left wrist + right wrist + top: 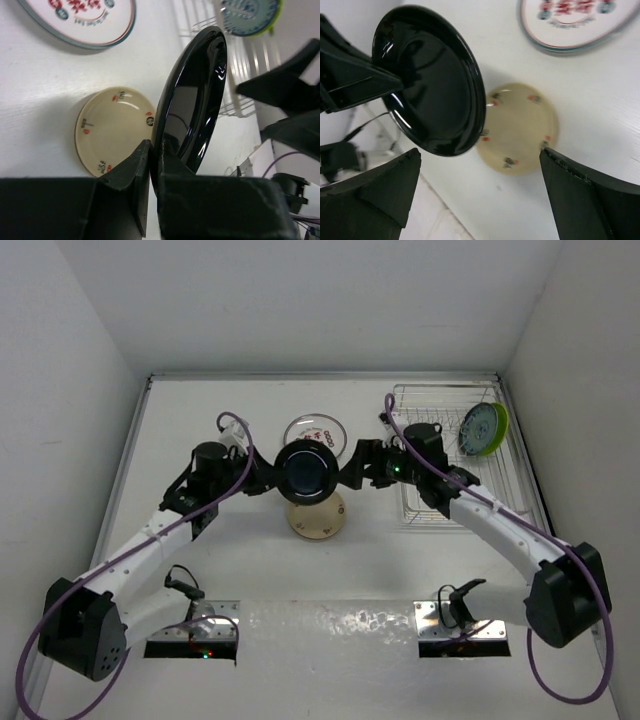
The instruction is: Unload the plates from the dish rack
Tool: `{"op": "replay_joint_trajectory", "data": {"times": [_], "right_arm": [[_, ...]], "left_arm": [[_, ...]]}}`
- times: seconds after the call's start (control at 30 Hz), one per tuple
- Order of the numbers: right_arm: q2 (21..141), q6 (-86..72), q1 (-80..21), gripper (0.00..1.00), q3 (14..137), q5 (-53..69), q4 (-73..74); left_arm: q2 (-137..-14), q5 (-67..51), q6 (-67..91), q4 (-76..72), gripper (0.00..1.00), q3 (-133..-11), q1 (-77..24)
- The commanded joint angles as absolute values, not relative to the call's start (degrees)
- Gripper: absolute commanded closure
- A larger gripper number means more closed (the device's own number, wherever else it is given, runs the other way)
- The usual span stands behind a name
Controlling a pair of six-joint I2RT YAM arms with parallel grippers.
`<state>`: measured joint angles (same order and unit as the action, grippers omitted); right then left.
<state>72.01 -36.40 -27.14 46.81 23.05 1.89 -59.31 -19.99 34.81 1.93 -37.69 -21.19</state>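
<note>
Gripping black plate rim, left hand.

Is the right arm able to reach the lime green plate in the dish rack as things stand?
Probably yes: the right gripper is open and empty, and the lime green plate stands partly covered in the dish rack beside that arm.
</note>
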Motion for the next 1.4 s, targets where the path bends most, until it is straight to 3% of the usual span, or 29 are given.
{"op": "replay_joint_trajectory", "data": {"times": [0.0, 0.2, 0.47, 0.6, 0.67, 0.77, 0.97, 1.17, 1.37], "right_arm": [[67.1, -30.6, -27.3, 0.01, 47.3, 10.6, 9.2], [61.6, -26.5, -27.1, 0.01, 46.0, 1.1, 15.5], [59.7, -22.2, -26.8, 0.01, 46.6, -5.7, 21.6], [60.1, -21.2, -26.4, 0.01, 47.8, -9.2, 24.3], [60.8, -20.8, -26.1, 0.01, 49.6, -11.7, 25.9], [62.9, -18.8, -24.3, 0.01, 53.2, -18.9, 30.0], [70.3, -13.4, -13.6, 0.01, 62.2, -20.8, 32.9], [79.5, -11.0, -5.4, 0.01, 67.8, -30.9, 29.2], [92.4, -12.8, 2.0, 0.18, 78.2, -32.9, 29.0]], "left_arm": [[-61.8, -17.4, 34.5, -0.4, 1.00, -36.0, -21.8], [-67.8, -16.0, 34.4, -1.5, 1.00, -34.7, -23.6], [-70.4, -14.8, 33.9, -2.9, 0.58, -33.9, -25.7], [-71.5, -13.2, 33.2, -1.1, 0.29, -35.5, -28.8], [-71.7, -8.9, 33.0, 3.5, 0.23, -37.5, -30.8], [-71.2, -2.5, 32.9, 10.1, 0.02, -40.9, -35.1], [-63.7, 10.0, 31.6, 22.6, 0.00, -47.5, -37.8], [-54.9, 18.5, 26.7, 35.8, 0.00, -53.1, -38.0], [-49.1, 23.4, 20.6, 36.5, 0.00, -50.5, -37.9]]}}
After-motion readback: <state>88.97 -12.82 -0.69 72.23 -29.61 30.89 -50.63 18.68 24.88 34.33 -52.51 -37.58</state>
